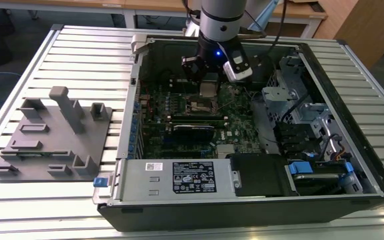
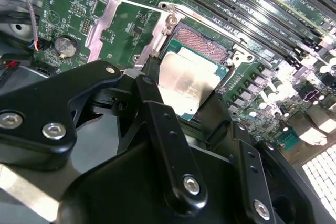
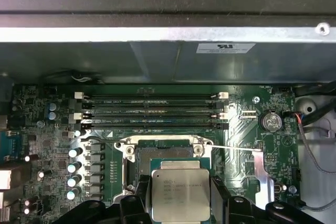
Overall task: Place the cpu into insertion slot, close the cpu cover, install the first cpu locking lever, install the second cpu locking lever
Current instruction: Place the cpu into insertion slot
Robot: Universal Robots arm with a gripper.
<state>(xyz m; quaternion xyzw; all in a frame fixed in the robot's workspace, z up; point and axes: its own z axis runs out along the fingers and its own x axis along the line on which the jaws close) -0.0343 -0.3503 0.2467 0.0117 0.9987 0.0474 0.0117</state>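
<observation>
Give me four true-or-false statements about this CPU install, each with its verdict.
1. The gripper is shut on the cpu. True.
2. The cpu cover is closed over the insertion slot. False: it is swung open, the slot's contacts exposed.
3. Long black memory slots run beside the insertion slot. True.
4. The grey fixture lies inside the computer case. False: it lies on the slatted table, at the exterior view's left of the case.

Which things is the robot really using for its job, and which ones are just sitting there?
For the job:
- the pincer, gripping the cpu
- the insertion slot, close by
- the cpu cover, swung open

Just lying about:
- the grey tray of moulded blocks
- the memory slots
- the coin battery
- the labelled box
</observation>
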